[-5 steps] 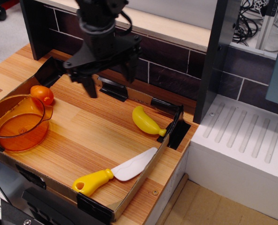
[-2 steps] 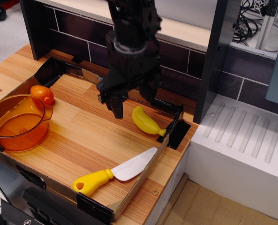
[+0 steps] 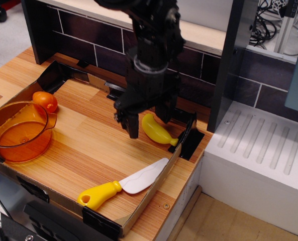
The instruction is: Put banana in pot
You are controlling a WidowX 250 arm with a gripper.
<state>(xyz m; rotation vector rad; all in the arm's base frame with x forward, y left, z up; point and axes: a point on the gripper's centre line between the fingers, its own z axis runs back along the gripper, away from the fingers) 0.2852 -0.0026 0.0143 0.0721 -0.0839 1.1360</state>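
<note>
The yellow banana (image 3: 157, 130) lies on the wooden tray floor at the right, its stem end near the tray's right wall. My black gripper (image 3: 150, 119) hangs over it, open, with one finger (image 3: 132, 125) to the banana's left and the other behind its upper end. The fingers straddle the banana without closing on it. The translucent orange pot (image 3: 17, 131) stands at the tray's left end and holds nothing.
A small round orange fruit (image 3: 45, 101) sits just behind the pot. A toy knife (image 3: 122, 187) with a yellow handle and white blade lies near the tray's front edge. A low tray wall (image 3: 185, 136) stands right of the banana. A dark brick back wall and a black post (image 3: 229, 65) rise behind.
My gripper has moved right and down from above the tray's back left to over the banana. The banana, pot, fruit and knife have not moved.
</note>
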